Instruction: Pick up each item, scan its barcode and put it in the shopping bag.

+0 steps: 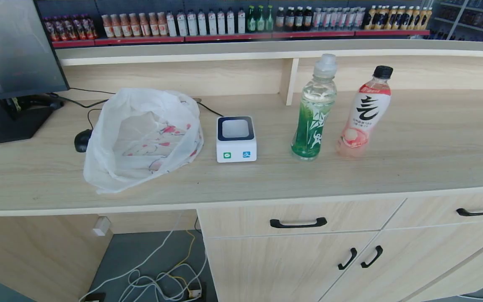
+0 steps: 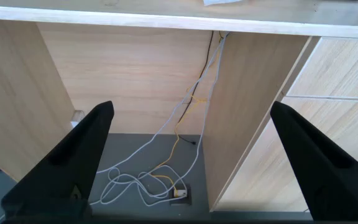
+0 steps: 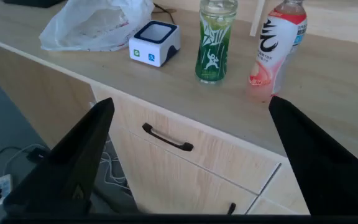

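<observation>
My head camera looks forward and down on the counter (image 1: 413,159) from close above. My right wrist camera sits lower, off its front edge, sharing the scanner (image 3: 155,42) and shopping bag (image 3: 92,25). My left wrist camera faces beneath it, sharing the floor cables (image 2: 138,186).

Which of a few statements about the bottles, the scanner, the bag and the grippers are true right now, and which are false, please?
1. The green bottle stands upright on the counter between the scanner and the pink bottle. True.
2. The pink bottle is already in the shopping bag. False: it stands on the counter, right of the green bottle.
3. Both the left gripper and the right gripper are open and empty. True.
4. The scanner sits inside the shopping bag. False: it stands on the counter beside the shopping bag, to its right.
</observation>
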